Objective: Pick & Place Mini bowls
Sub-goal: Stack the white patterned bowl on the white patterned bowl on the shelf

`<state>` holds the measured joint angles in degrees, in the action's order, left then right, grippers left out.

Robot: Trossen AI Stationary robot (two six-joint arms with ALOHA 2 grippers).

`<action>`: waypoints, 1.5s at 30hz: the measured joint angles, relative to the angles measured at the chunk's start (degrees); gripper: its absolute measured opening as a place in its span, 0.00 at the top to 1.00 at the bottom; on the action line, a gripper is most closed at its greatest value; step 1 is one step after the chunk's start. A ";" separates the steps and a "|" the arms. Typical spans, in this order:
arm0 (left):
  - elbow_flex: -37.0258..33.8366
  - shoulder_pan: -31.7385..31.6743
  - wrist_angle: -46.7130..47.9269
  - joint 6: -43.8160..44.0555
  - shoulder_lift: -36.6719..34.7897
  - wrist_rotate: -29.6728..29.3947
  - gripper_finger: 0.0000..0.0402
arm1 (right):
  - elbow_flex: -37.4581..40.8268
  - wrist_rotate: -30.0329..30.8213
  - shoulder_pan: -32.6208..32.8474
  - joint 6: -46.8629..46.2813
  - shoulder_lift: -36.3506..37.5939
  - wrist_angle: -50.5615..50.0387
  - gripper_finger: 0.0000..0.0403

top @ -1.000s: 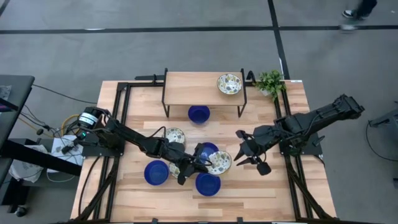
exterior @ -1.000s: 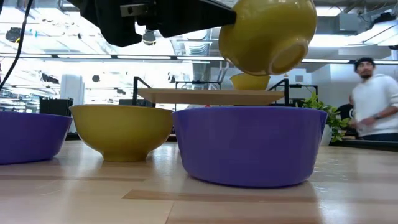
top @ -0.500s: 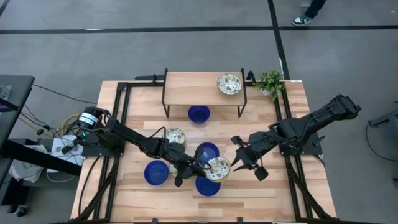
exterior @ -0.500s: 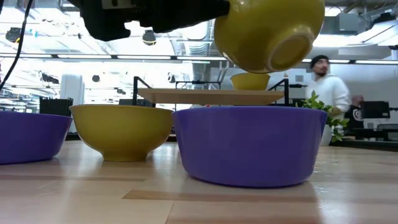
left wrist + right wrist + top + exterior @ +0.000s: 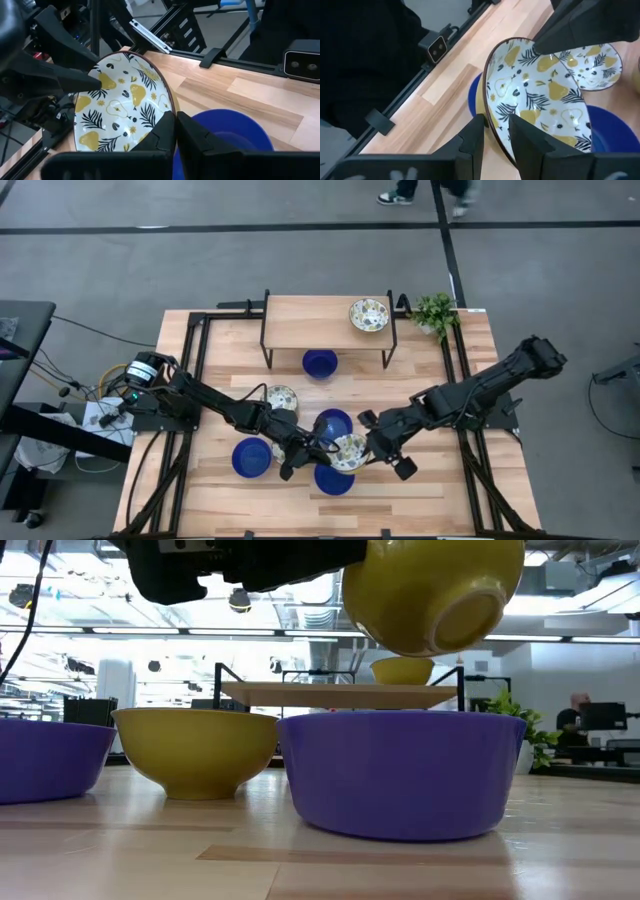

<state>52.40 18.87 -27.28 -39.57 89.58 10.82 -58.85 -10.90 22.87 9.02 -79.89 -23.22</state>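
Right tool [image 5: 372, 448] has reached the patterned bowl [image 5: 348, 451], straddling its rim.

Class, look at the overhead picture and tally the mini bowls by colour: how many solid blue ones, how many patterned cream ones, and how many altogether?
Blue bowls: 4
Patterned cream bowls: 4, one on the raised shelf, two on the table, one held up between the two grippers
Total: 8 bowls
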 joint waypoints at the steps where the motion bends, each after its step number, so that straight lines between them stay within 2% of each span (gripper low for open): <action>1: 0.00 0.00 0.04 0.00 0.00 0.01 0.98 | 0.00 -0.06 0.02 0.02 -0.08 -0.06 0.80; 32: 0.00 0.00 -0.53 -0.20 0.02 -0.01 0.97 | 0.01 -1.19 0.00 -1.54 -0.03 1.01 0.80; 36: 0.00 0.00 -0.96 -0.20 0.04 -0.03 0.97 | 0.00 -1.36 0.00 -1.50 -0.03 0.66 0.85; 41: 0.02 -0.50 -1.69 -0.67 0.05 -0.74 0.97 | 0.00 -2.08 0.02 -0.06 -0.03 -1.06 0.98; 45: 0.02 -0.84 -2.17 -0.66 0.07 -0.75 0.96 | 0.00 -2.26 0.00 0.42 -0.03 -1.20 0.99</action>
<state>52.42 18.03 -29.45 -40.23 89.65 10.07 -58.85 -13.16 22.87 9.44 -79.92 -24.43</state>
